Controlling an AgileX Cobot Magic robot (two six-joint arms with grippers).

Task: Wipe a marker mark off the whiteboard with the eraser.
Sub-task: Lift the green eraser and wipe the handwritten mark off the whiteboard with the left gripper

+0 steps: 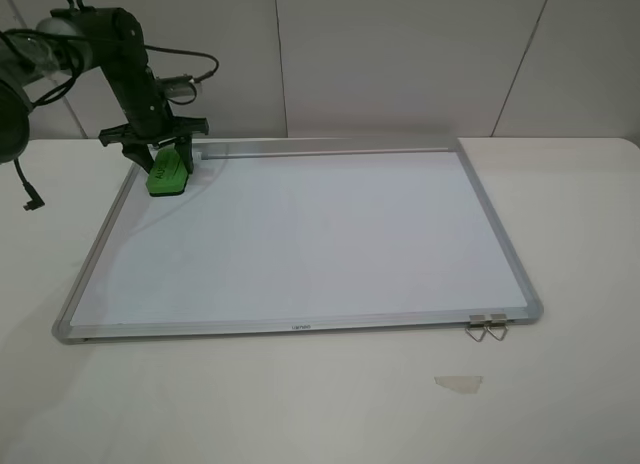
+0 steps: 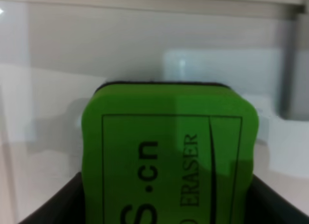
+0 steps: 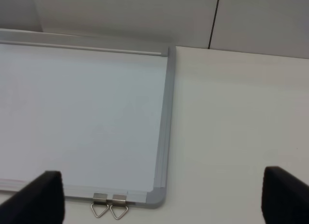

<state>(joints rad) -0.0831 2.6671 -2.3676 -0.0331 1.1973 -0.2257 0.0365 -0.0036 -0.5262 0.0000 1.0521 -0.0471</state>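
The whiteboard (image 1: 300,234) lies flat on the table, silver tray strip along its far edge. At its far left corner my left gripper (image 1: 160,149) is shut on the bright green eraser (image 1: 167,172), which rests tilted on the board surface. In the left wrist view the eraser (image 2: 169,151) fills the lower picture between two black fingers (image 2: 53,212), above the white board (image 2: 96,50). No marker mark shows in any view; it may be hidden under the eraser. My right gripper (image 3: 164,200) is open away from the board, holding nothing.
Two metal hanging clips (image 1: 487,326) stick out from the board's near right edge, also visible as clips (image 3: 108,207). A small scrap (image 1: 458,384) lies on the white table (image 1: 560,204) in front. A black cable (image 1: 30,194) dangles at the far left.
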